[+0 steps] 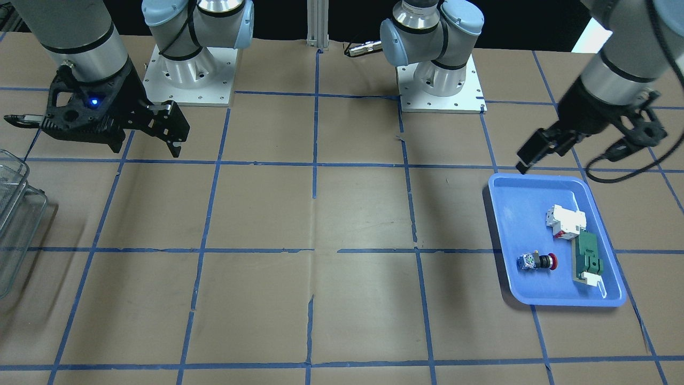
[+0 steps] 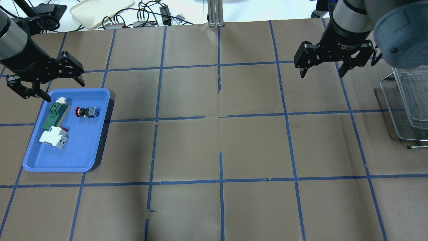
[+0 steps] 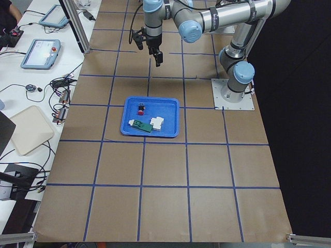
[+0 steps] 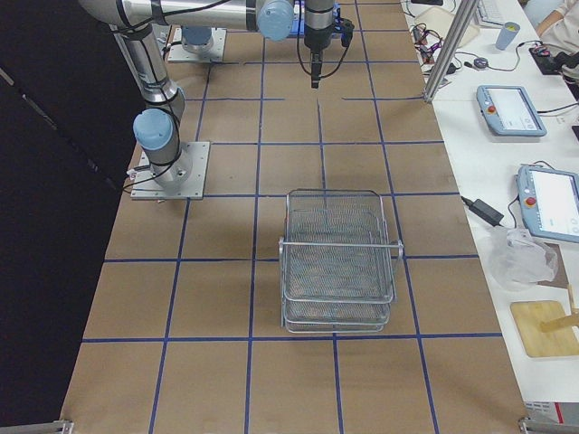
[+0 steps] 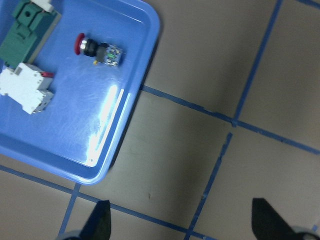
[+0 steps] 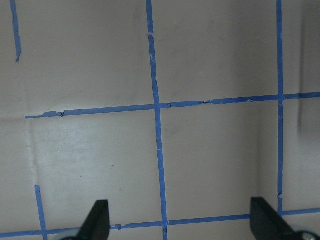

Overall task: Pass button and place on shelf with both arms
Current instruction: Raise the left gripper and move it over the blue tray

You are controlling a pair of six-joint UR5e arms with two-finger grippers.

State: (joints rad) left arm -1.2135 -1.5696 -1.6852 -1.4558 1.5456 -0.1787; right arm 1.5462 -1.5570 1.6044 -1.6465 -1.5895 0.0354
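The button (image 2: 86,112), with a red cap and a blue-silver base, lies on its side in the blue tray (image 2: 63,167). It also shows in the front view (image 1: 537,262) and in the left wrist view (image 5: 97,50). My left gripper (image 2: 63,88) is open and empty, and hovers over the tray's far edge, apart from the button. My right gripper (image 2: 321,72) is open and empty above bare table, left of the clear wire shelf (image 2: 406,110). The shelf shows in full in the right side view (image 4: 339,262) and holds nothing.
A white-red breaker block (image 2: 53,136) and a green flat part (image 2: 53,115) lie in the tray beside the button. Brown paper with blue tape lines covers the table. The two arm bases (image 1: 189,75) stand at the robot's edge.
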